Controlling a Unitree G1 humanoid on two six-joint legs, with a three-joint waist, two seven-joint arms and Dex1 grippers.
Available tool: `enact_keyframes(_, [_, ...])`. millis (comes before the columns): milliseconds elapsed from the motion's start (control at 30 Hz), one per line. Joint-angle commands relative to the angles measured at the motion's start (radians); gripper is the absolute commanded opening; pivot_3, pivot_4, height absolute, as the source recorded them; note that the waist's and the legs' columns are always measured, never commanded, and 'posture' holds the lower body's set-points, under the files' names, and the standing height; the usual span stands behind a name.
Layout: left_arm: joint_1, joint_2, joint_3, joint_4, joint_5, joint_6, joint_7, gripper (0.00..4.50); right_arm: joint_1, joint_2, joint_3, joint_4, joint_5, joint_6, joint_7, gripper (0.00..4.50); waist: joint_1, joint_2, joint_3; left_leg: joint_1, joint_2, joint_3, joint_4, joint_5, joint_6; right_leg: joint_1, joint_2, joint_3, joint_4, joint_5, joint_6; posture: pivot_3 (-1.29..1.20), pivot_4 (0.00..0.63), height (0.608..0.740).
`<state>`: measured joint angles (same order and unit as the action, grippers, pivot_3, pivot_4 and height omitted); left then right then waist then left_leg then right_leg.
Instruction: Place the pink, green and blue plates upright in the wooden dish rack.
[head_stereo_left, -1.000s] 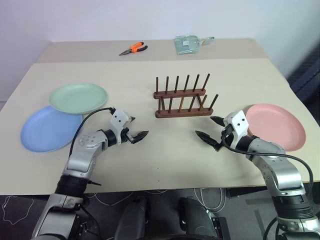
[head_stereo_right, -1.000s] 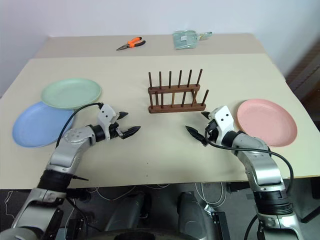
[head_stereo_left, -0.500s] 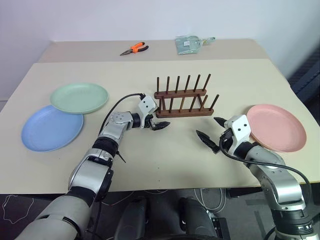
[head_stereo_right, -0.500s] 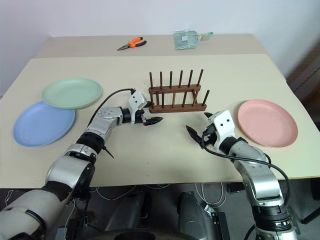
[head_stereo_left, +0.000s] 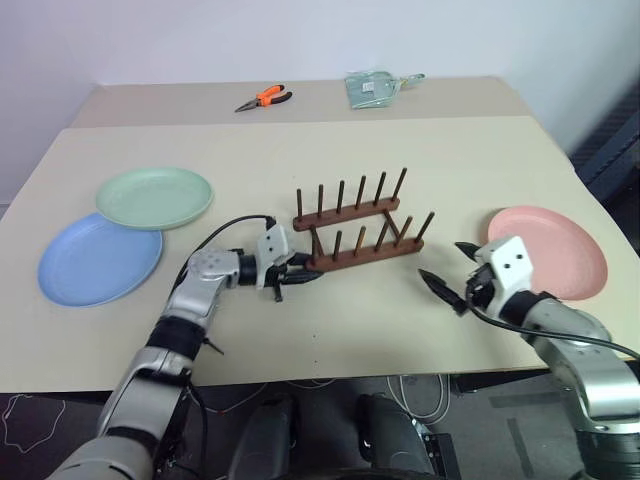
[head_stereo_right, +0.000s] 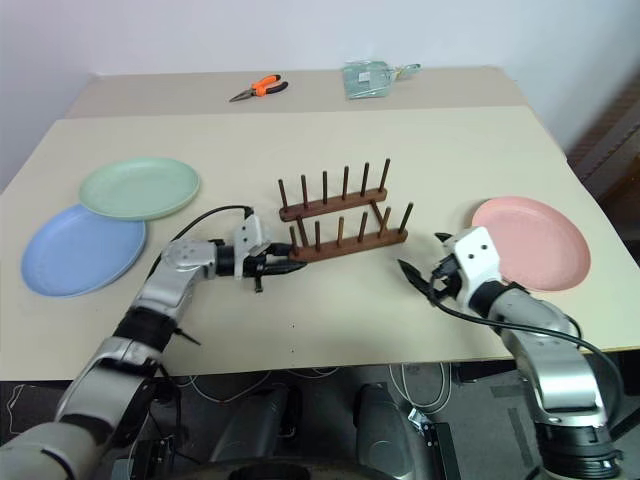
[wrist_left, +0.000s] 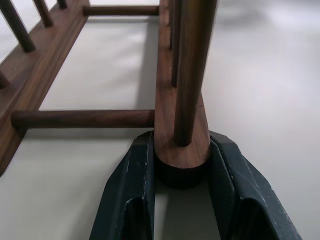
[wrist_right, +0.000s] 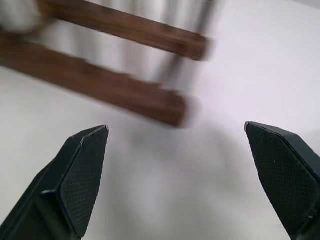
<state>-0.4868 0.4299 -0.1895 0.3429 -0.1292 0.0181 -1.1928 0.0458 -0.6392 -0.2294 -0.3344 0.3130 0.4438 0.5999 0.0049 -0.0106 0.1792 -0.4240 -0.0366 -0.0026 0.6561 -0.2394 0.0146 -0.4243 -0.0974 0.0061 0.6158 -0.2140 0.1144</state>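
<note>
Brown wooden dish rack (head_stereo_left: 352, 233) sits mid-table, and my left gripper (wrist_left: 181, 172) pinches its near rail end. My right gripper (head_stereo_left: 451, 274) hangs wide open beside the pink plate (head_stereo_left: 550, 252). Green plate (head_stereo_left: 155, 197) overlaps the blue plate (head_stereo_left: 96, 265) far left.

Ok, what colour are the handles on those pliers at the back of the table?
Orange, with dark metal jaws. The pliers show best in the left eye view.

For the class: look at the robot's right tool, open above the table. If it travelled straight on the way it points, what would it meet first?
Most likely the near right end of the wooden dish rack, which lies ahead of the open right tool; depth is uncertain, so it could touch the table first.
</note>
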Motion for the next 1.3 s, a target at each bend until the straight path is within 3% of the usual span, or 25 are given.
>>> enact_keyframes(33, [0.030, 0.041, -0.021, -0.098, -0.017, 0.081, -0.033, 1.28, 0.029, -0.038, -0.058, 0.007, 0.017, -0.024, 0.044, 4.50, 0.004, 0.000, 0.000, 0.000, 0.000, 0.000, 0.000, 0.000, 0.000, 0.000, 0.000, 0.000, 0.000, -0.001, -0.002, 0.00, 0.150, 0.738])
enact_keyframes(133, [0.031, 0.055, -0.011, -0.064, 0.023, 0.088, 0.035, 2.26, 0.059, -0.055, -0.066, 0.021, 0.005, -0.034, 0.063, 4.50, 0.007, 0.000, 0.000, 0.000, 0.000, 0.000, 0.001, 0.000, 0.000, 0.000, 0.000, 0.000, -0.001, -0.001, -0.002, 0.00, 0.150, 0.738])
enact_keyframes(233, [0.048, 0.090, 0.005, -0.063, 0.042, 0.116, 0.082, 3.67, 0.094, -0.068, -0.065, 0.003, 0.013, -0.033, 0.091, 4.50, 0.006, 0.000, 0.000, 0.000, 0.000, 0.000, 0.001, 0.000, 0.000, 0.001, 0.000, 0.000, -0.001, -0.001, -0.002, 0.00, 0.150, 0.738])
enact_keyframes(267, [0.067, 0.110, 0.016, -0.082, 0.031, 0.140, 0.083, 3.67, 0.105, -0.069, -0.058, -0.013, 0.020, -0.031, 0.103, 4.50, 0.003, 0.001, -0.001, 0.000, 0.000, 0.000, 0.001, 0.000, 0.000, 0.001, 0.000, 0.000, 0.000, -0.001, -0.002, 0.00, 0.150, 0.738])
enact_keyframes(333, [0.119, 0.158, 0.033, -0.144, 0.003, 0.190, 0.071, 3.71, 0.122, -0.066, -0.034, -0.050, 0.031, -0.026, 0.123, 3.93, -0.010, 0.001, -0.001, 0.001, 0.001, 0.000, 0.001, 0.000, 0.000, 0.001, 0.001, 0.000, 0.000, -0.001, -0.002, 0.00, 0.150, 0.738])
enact_keyframes(433, [0.214, 0.215, 0.063, -0.282, -0.063, 0.279, 0.054, 2.72, 0.130, -0.049, 0.024, -0.097, 0.029, -0.015, 0.131, 2.63, -0.027, 0.002, -0.002, 0.004, 0.002, 0.001, -0.001, 0.000, 0.000, 0.001, 0.001, 0.002, 0.001, -0.001, -0.002, 0.00, 0.150, 0.738])
enact_keyframes(600, [0.331, 0.210, 0.040, -0.542, -0.169, 0.438, 0.083, 0.12, 0.097, -0.012, 0.127, -0.089, -0.007, -0.015, 0.103, 0.01, -0.015, 0.002, -0.003, 0.009, 0.002, 0.001, -0.005, 0.000, 0.000, 0.005, -0.001, 0.004, -0.001, -0.002, -0.003, 0.00, 0.150, 0.738])
enact_keyframes(767, [0.340, 0.072, -0.037, -0.575, -0.120, 0.501, 0.258, 0.05, 0.013, 0.014, 0.221, -0.010, -0.094, 0.001, 0.039, 0.00, 0.009, 0.002, -0.003, 0.008, -0.001, 0.001, -0.004, 0.000, 0.000, 0.006, -0.002, 0.004, -0.004, -0.003, -0.004, 0.00, 0.150, 0.738])
enact_keyframes(933, [0.259, -0.075, -0.010, -0.403, -0.005, 0.451, 0.528, 0.05, -0.107, 0.095, 0.285, 0.095, -0.182, -0.017, -0.063, 0.00, 0.009, 0.001, -0.004, 0.009, -0.001, 0.001, -0.003, 0.000, 0.000, 0.008, -0.001, 0.003, -0.004, -0.002, -0.004, 0.00, 0.150, 0.738])
enact_keyframes(1033, [0.211, -0.110, 0.007, -0.308, 0.037, 0.399, 0.620, 0.05, -0.177, 0.142, 0.300, 0.178, -0.229, -0.036, -0.122, 0.00, 0.001, 0.000, -0.005, 0.017, -0.001, 0.001, -0.003, 0.000, 0.000, 0.015, 0.000, 0.003, -0.004, -0.003, -0.004, 0.00, 0.150, 0.738])
enact_keyframes(1300, [0.119, -0.150, 0.041, -0.130, 0.041, 0.308, 0.709, 0.05, -0.349, 0.230, 0.305, 0.383, -0.278, -0.091, -0.191, 0.00, -0.013, -0.001, -0.007, 0.018, 0.000, 0.000, -0.004, 0.000, 0.000, 0.015, 0.001, 0.003, -0.003, -0.002, -0.003, 0.00, 0.150, 0.738])
